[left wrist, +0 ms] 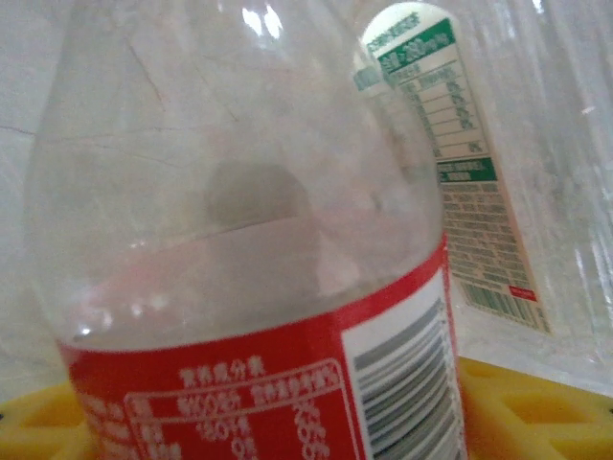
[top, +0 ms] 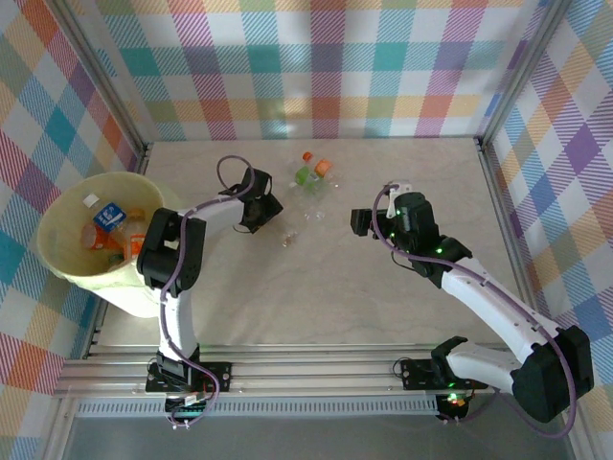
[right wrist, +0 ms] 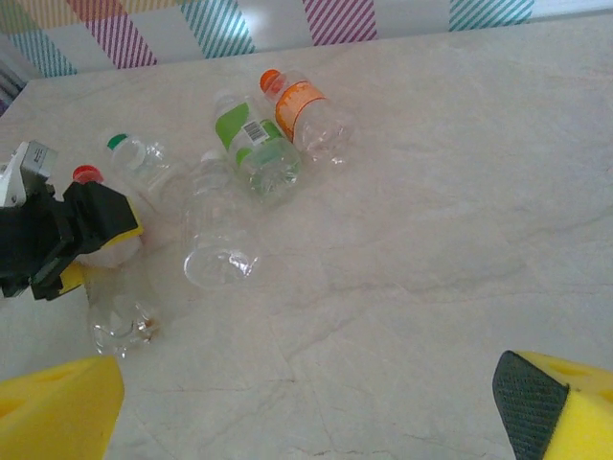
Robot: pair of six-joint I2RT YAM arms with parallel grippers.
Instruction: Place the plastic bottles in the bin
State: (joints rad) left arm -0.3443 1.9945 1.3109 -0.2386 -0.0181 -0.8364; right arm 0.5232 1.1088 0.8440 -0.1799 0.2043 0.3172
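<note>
**Item: clear plastic bottle with red wrap label (left wrist: pixel 239 287).** Lay on the pale marble-patterned table (top: pixel 383 316), centre-left, toward the far side. Empty, thin-walled.

**Left gripper (top: pixel 263 209).** Yellow-padded jaws stood either side of this bottle at its labelled lower body. Whether they already pressed on it could not be told.

**Right gripper (top: pixel 360 222).** Jaws spread fully, nothing between them. It hovered right of the bottle cluster.

**Remaining stock on the table:**
- green-labelled clear bottle (right wrist: pixel 254 144)
- orange-capped, orange-banded bottle (right wrist: pixel 306 107), touching the green-labelled one
- small green-capped clear bottle (right wrist: pixel 136 158)
- unlabelled clear bottle on its side (right wrist: pixel 218 235)

**Destination: round cream plastic bin (top: pixel 129 292).** Stood at the far-left edge, with several bottles (top: pixel 107 218) already in it.

**Handling, by judgement:**
- The bottle was very light, with springy walls that dent under squeeze.
- Its skin was smooth and likely slippery, and it would roll when nudged.
- It was not fragile.
- The best hold was across the labelled barrel, where the film adds friction, or just below the shoulder, where the wall is stiffer.
- A grip on the domed base would probably squirt it out.
</note>
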